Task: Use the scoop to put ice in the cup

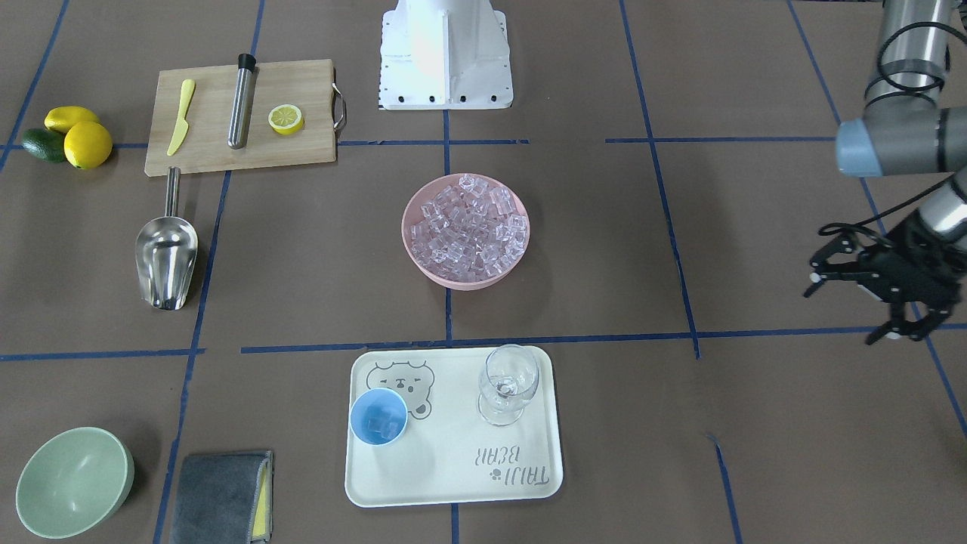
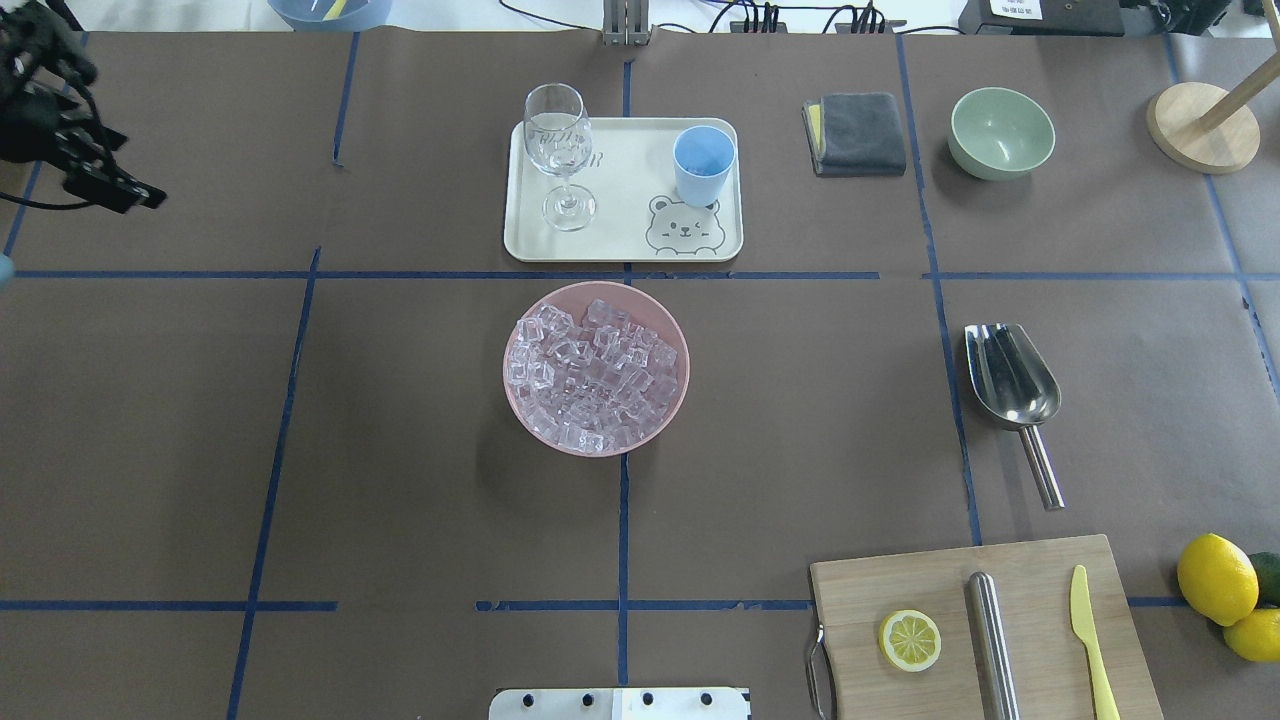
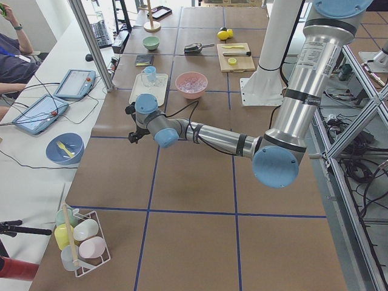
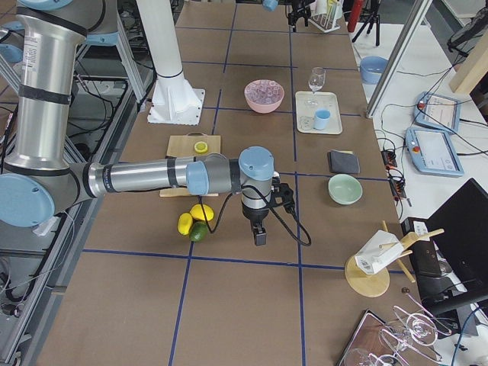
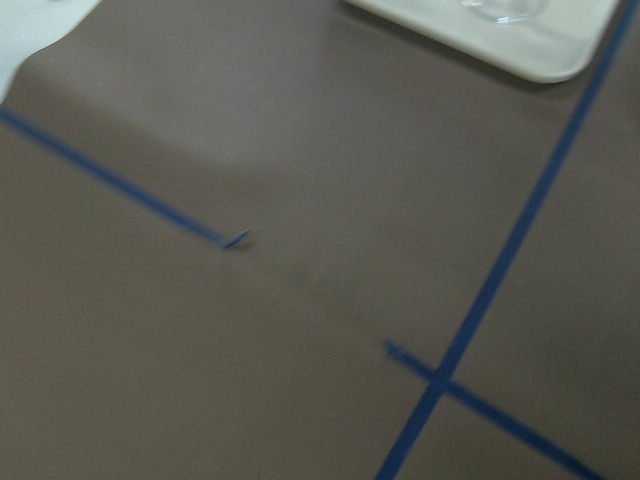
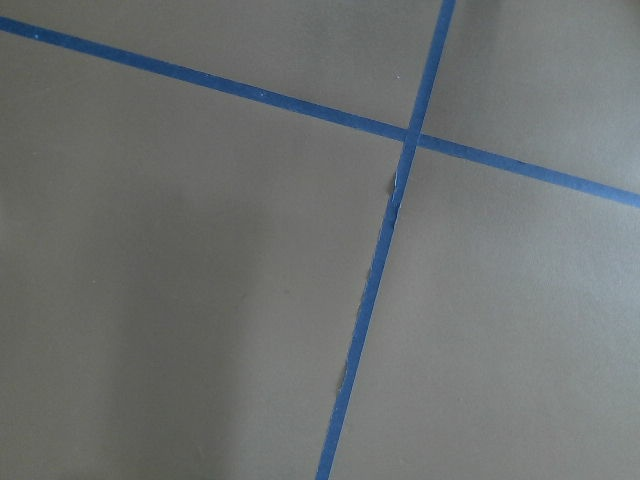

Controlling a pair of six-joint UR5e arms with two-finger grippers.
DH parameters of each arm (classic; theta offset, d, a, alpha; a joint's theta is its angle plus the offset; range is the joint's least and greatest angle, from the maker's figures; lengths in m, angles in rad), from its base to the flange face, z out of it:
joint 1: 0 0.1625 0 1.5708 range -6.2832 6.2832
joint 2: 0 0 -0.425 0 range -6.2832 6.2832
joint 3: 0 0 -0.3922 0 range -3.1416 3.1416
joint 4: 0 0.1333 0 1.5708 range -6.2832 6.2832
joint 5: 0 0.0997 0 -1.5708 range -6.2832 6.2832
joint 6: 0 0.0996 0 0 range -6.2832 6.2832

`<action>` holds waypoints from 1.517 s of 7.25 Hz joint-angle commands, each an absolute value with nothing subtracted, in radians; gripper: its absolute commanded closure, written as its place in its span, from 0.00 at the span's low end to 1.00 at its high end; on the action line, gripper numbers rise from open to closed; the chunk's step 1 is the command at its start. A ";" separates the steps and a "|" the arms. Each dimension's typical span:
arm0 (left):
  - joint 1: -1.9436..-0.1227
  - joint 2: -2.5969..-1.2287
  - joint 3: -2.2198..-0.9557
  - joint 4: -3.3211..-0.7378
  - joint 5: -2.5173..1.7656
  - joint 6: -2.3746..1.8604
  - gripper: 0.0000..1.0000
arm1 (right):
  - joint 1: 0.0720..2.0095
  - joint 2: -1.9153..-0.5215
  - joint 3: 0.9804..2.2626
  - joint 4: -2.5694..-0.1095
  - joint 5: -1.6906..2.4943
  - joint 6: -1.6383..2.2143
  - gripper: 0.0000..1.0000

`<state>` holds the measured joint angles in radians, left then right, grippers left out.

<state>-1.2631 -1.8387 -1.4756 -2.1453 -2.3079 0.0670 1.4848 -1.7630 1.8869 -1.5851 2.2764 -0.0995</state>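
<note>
The ice (image 1: 467,227) fills a pink bowl (image 1: 423,268) at the table's middle, and a few cubes (image 1: 384,425) lie in the light-blue cup (image 1: 366,408). The cup stands on a cream tray (image 1: 453,461). The steel scoop (image 1: 166,253) lies empty on the table, with no gripper near it. My left gripper (image 1: 846,310) is open and empty, hovering far out at the table's edge. My right gripper (image 4: 260,232) shows only in the exterior right view, near the lemons. It is open.
A clear stemmed glass (image 1: 508,384) stands on the tray. A cutting board (image 1: 302,147) holds a yellow knife, a steel tube and a lemon half. Lemons (image 1: 83,140), a green bowl (image 1: 72,480) and a grey cloth (image 1: 219,495) lie on the scoop's side.
</note>
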 commanded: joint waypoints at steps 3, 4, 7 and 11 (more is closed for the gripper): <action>-1.593 -1.801 -1.477 -1.681 -2.312 0.279 0.00 | 1.489 -1.766 1.875 -1.586 2.303 -0.054 0.00; -1.632 -1.763 -1.489 -1.672 -2.312 0.278 0.00 | 1.489 -1.766 1.875 -1.586 2.303 -0.054 0.00; -1.634 -1.666 -1.531 -1.663 -2.336 0.098 0.00 | 1.503 -1.747 1.850 -1.586 2.312 -0.055 0.00; -1.631 -1.595 -1.566 -1.670 -2.382 0.089 0.00 | 1.505 -1.755 1.841 -1.572 2.299 -0.061 0.00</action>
